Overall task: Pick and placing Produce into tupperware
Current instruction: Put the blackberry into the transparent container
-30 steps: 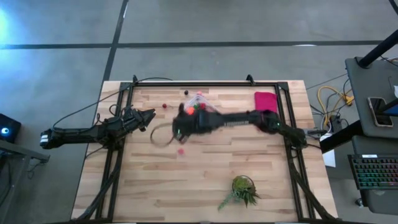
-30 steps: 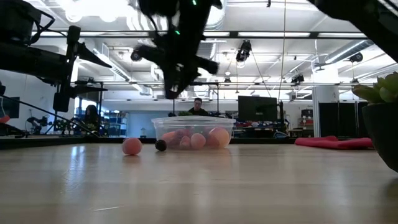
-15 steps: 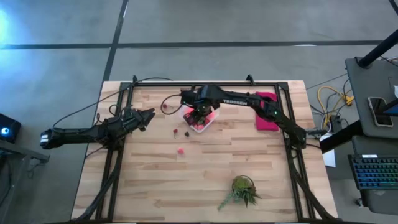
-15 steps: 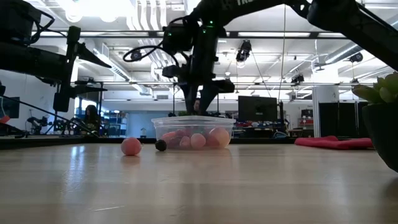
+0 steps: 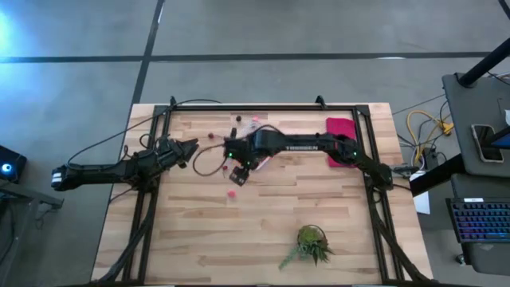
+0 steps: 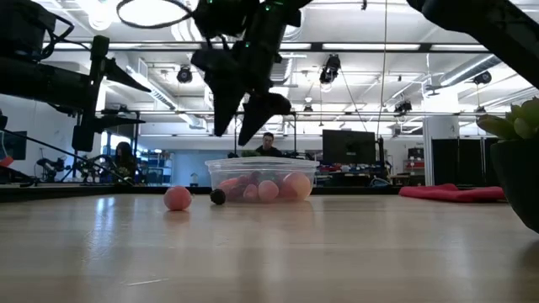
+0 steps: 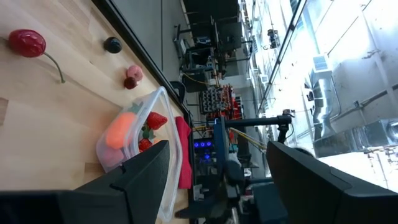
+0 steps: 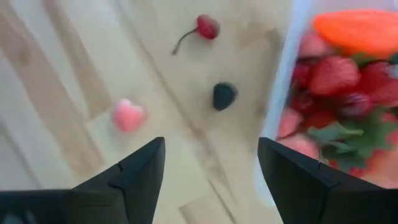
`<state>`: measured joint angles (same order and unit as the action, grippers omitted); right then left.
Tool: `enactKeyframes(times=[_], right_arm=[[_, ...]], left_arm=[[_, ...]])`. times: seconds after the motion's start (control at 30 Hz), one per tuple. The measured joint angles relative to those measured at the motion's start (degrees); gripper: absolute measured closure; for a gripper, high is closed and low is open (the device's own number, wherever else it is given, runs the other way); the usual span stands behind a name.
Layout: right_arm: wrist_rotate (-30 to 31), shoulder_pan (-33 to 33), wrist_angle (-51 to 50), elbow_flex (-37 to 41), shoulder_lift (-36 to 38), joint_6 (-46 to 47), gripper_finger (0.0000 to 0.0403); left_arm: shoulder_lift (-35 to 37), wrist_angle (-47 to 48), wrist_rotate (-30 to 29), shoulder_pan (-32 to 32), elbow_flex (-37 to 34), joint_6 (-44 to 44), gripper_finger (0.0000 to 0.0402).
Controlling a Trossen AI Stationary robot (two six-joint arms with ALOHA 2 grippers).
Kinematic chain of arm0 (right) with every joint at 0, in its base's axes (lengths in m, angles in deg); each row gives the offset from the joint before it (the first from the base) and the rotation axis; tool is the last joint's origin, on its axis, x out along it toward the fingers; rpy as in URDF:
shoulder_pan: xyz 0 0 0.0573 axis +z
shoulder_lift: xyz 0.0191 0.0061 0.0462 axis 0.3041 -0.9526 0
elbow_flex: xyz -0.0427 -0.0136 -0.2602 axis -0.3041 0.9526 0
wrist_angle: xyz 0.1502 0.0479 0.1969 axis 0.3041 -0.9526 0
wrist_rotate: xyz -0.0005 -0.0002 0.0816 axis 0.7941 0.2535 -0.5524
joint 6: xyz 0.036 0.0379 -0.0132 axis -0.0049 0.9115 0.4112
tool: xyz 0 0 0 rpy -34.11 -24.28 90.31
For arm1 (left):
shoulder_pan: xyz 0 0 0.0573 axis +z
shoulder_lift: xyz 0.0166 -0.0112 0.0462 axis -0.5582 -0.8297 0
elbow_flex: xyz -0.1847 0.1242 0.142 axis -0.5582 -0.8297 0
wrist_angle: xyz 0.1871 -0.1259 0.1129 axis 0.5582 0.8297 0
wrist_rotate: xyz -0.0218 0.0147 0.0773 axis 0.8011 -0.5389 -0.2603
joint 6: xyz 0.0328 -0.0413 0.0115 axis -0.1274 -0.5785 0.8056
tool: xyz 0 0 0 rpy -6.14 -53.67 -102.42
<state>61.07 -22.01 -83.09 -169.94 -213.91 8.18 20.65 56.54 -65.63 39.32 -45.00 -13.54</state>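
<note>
A pale wooden tabletop (image 5: 263, 231) stands on a grey concrete floor (image 5: 80, 56) crossed by dark seam lines. Beside the tabletop's right edge, a dark desk (image 5: 478, 104) carries a keyboard (image 5: 478, 219), with yellow cables (image 5: 422, 126) between them. Beyond the tabletop's far edge, the room shows a white ceiling with strip lights (image 6: 404, 46), hanging lamps (image 6: 330, 69) and a dark monitor (image 6: 347, 147).

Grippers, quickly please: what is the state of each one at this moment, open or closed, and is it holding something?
Left gripper: open, holding nothing, waiting at the table's left side.
Right gripper: open, holding nothing, above the table beside the tupperware.
</note>
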Motion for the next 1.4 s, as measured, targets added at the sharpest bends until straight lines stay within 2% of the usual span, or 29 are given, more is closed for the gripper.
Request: enactKeyframes(times=[0.1, 0.27, 0.57, 1.0, 1.4], right_arm=[[1.1, 1.5, 0.6, 0.5, -0.3, -3.7, 0.0158], [8.2, 5.6, 2.8, 1.6, -0.3, -11.6, 0.0172], [10.0, 6.8, 10.4, 5.5, -0.6, -23.6, 0.0179], [9.4, 5.4, 14.8, 5.6, -3.1, -16.5, 0.0182], [9.6, 3.0, 15.7, 7.1, -3.2, -13.9, 0.0182]], left_arm=[[-0.1, 0.0, 0.0, 0.0, 0.0, 0.0, 0.0146], [-0.1, 0.0, 0.0, 0.0, 0.0, 0.0, 0.0146], [-0.1, 0.0, 0.0, 0.0, 0.0, 0.0, 0.0146], [-0.1, 0.0, 0.0, 0.0, 0.0, 0.0, 0.0146], [-0.1, 0.0, 0.0, 0.0, 0.0, 0.0, 0.0146]])
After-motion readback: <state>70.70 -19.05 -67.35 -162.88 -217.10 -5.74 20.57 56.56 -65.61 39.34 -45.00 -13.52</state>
